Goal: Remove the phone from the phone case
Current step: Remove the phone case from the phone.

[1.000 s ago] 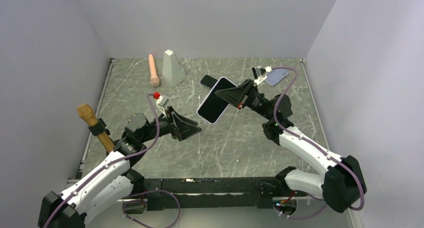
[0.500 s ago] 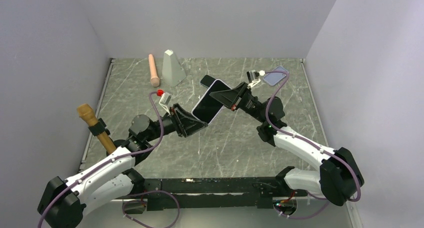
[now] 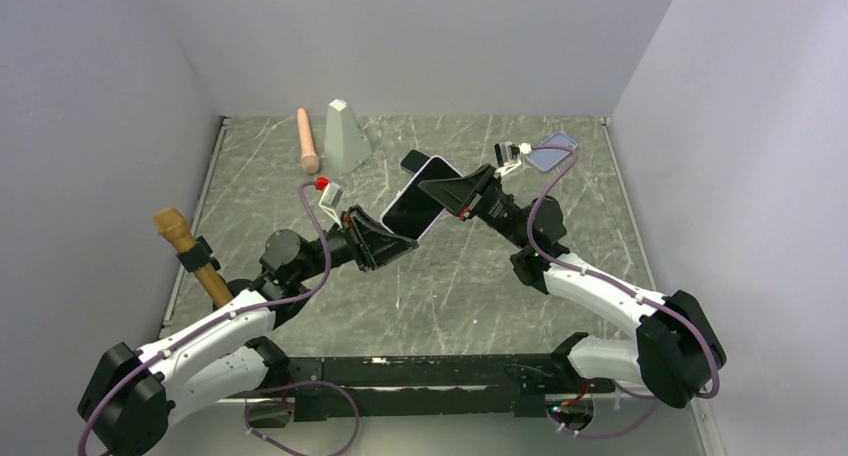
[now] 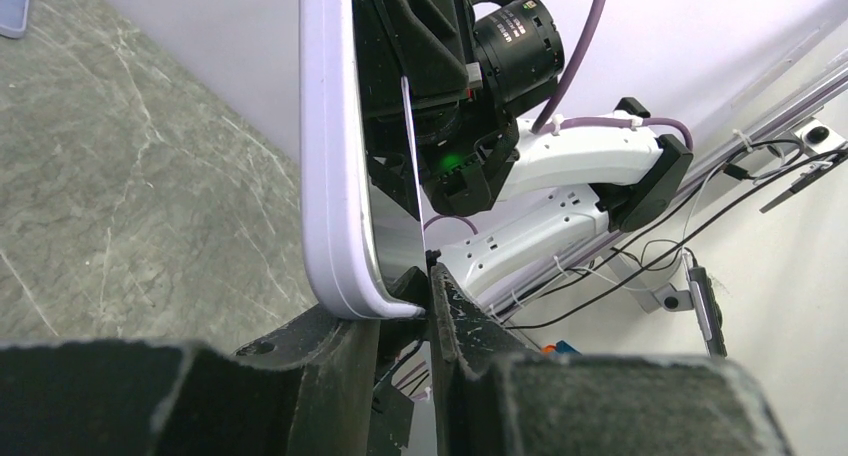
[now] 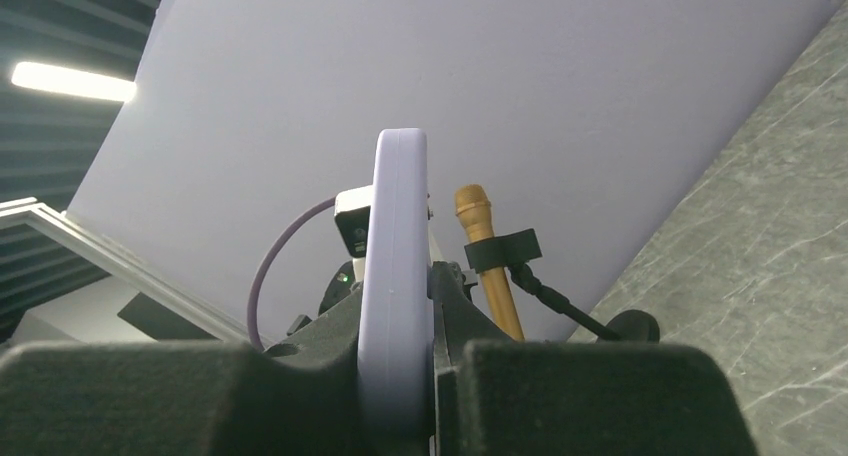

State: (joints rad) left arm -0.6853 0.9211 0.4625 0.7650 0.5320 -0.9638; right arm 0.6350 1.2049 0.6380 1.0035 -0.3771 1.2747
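Top external view: the grey-green marbled desk (image 3: pixel 450 286) carries both arms. The left arm (image 3: pixel 215 331) reaches from the near left corner and the right arm (image 3: pixel 610 291) from the near right corner, and they meet above the middle of the desk.

Between them the phone (image 3: pixel 412 211) hangs in the air, tilted, with its dark screen facing up. It sits inside the lilac phone case (image 4: pixel 330 156).

The right pincer (image 3: pixel 440 189) is clenched on the upper end of the phone case. In the right wrist view the case stands edge-on, pressed between the two fingers (image 5: pixel 300 361).

The left pincer (image 3: pixel 398 244) is at the lower corner. In the left wrist view that corner sits at the mouth of a narrow gap between the fingers (image 4: pixel 470 351), and I cannot tell whether it is gripped.

A gold microphone (image 3: pixel 185 241) stands at the left edge. A grey tapered block (image 3: pixel 345 136) and a pink cylinder (image 3: pixel 308 141) lie near the far edge. A flat lilac slab (image 3: pixel 553 153) lies near the far right corner.
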